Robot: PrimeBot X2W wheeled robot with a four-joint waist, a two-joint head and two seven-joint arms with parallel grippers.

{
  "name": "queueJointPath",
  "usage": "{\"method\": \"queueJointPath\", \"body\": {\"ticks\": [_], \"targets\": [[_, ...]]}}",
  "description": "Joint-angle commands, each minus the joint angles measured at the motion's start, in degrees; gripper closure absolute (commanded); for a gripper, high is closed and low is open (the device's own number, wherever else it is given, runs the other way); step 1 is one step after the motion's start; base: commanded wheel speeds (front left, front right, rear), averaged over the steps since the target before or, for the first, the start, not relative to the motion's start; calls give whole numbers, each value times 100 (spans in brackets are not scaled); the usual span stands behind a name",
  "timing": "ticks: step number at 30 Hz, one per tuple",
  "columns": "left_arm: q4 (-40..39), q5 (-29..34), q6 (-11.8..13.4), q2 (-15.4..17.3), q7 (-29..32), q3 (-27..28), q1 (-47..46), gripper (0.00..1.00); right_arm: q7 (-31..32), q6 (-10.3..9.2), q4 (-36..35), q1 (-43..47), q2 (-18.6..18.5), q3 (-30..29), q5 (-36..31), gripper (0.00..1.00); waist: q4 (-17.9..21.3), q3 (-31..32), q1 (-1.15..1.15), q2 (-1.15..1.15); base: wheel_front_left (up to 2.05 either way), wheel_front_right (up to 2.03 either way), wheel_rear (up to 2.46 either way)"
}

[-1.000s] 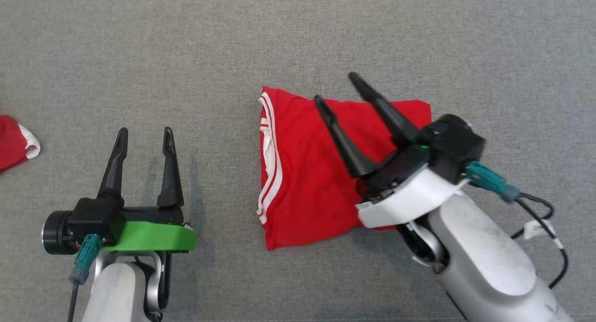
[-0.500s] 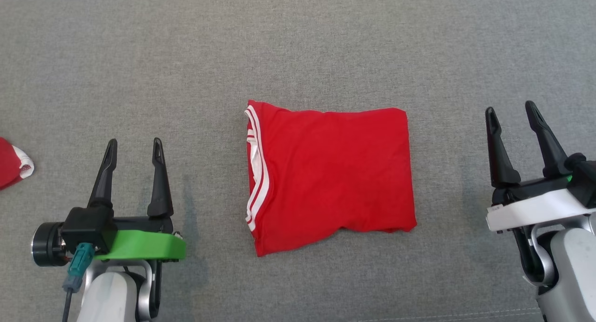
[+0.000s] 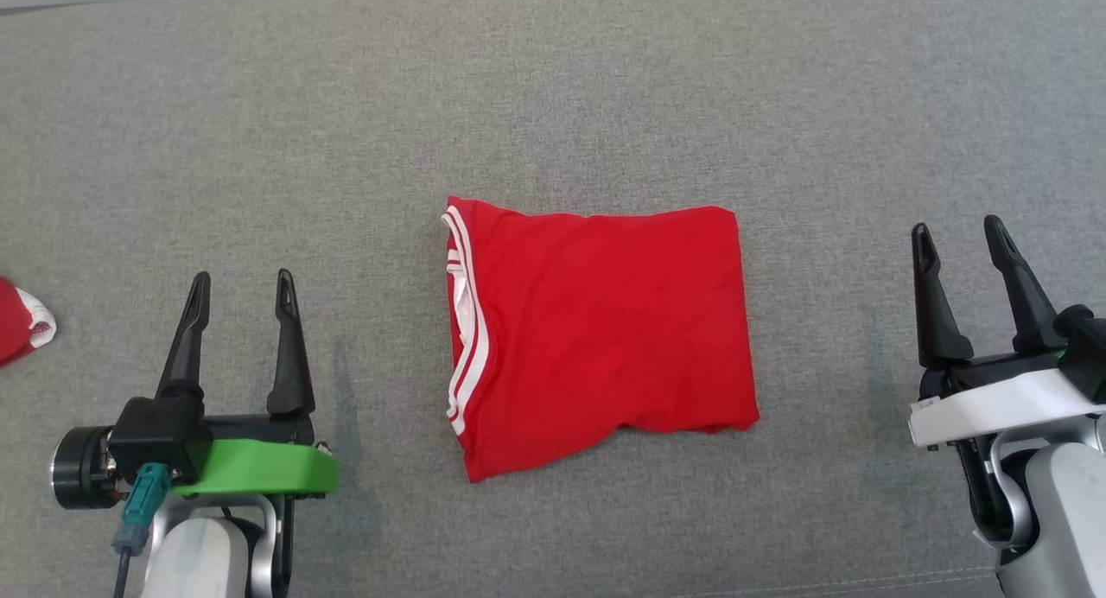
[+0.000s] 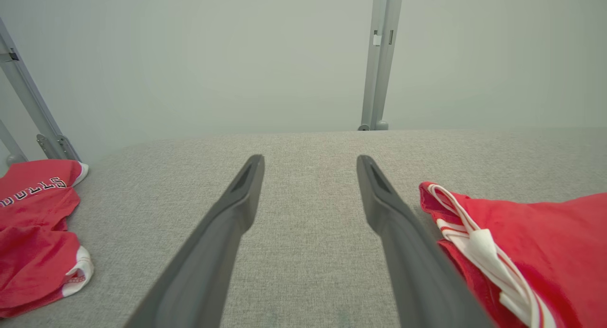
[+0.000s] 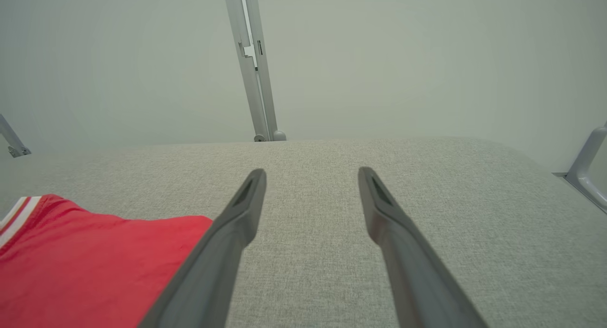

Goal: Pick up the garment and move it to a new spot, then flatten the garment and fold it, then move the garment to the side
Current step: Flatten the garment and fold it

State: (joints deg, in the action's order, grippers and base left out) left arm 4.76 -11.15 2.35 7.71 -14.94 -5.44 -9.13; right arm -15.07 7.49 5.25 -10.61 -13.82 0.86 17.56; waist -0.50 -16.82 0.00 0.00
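The garment (image 3: 596, 334) is a red jersey of thin, smooth knit, folded into a soft, nearly square rectangle with a slightly rumpled near edge. It lies flat on the worktop (image 3: 553, 105), which is covered in coarse grey woven cloth, and it sits between the two claws. Its slightly longer axis runs from one claw to the other. Its trimmed edge, with two narrow white stripes and a white inner band, points to the robot's left. The opposite folded edge is plain red and straight. The left claw (image 3: 242, 278), with long tapering matte black fingers on a green mount, stands off the garment's striped side, apart from it. Its jaws are spread wide, holding nothing and touching no cloth. The right claw (image 3: 958, 226), with the same dark fingers on a white mount, stands off the garment's plain side, farther from it. It is likewise fully spread and empty. Well beyond the left claw from the garment lies a second red shirt (image 4: 33, 233), crumpled, with white mesh trim and dark lettering. Past the garment's far side, slim grey metal posts (image 4: 379, 58) rise against a pale wall
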Motion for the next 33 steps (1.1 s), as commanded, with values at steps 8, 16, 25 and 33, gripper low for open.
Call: {"method": "queueJointPath", "body": {"ticks": [8,16,25,33], "targets": [[81,-66,43,75,58,-36,192,0,-26,0,109,233,22,97,57,0,28,367,0,0,0,0,0],[186,-113,60,131,147,-80,468,0,4,0,155,530,92,181,49,0,31,841,0,0,0,0,0],[227,-176,56,191,252,-126,812,0,179,0,73,894,96,90,22,0,-18,1322,0,0,0,0,0],[161,-176,55,302,365,-157,1007,0,370,0,-120,1216,144,11,-32,0,-18,1586,0,0,0,0,0]]}}
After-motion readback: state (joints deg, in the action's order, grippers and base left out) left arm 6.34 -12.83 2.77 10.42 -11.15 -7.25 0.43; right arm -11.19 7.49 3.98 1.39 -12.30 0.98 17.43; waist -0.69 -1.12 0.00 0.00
